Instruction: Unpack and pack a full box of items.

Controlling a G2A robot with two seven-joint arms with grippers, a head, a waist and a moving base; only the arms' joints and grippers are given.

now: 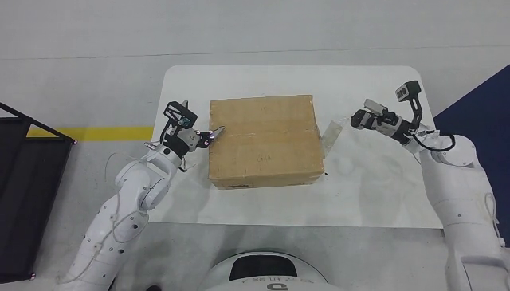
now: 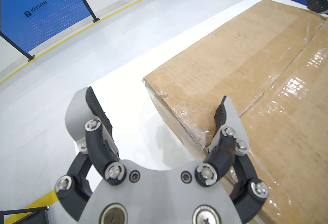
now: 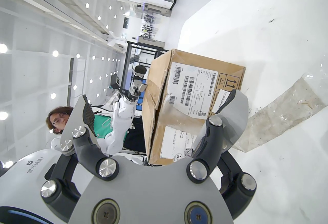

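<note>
A closed brown cardboard box sits in the middle of the white table, its top seam covered with clear tape. My left gripper is at the box's left side, open, with one finger over the taped top edge and the other over the table. My right gripper hangs open to the right of the box, apart from it, facing the labelled side of the box. A strip of clear tape lies on the table against that side.
The table's right half has free room around the loose tape strip. A black rack stands on the floor to the left of the table. Blue fence panels line the floor beyond a yellow line.
</note>
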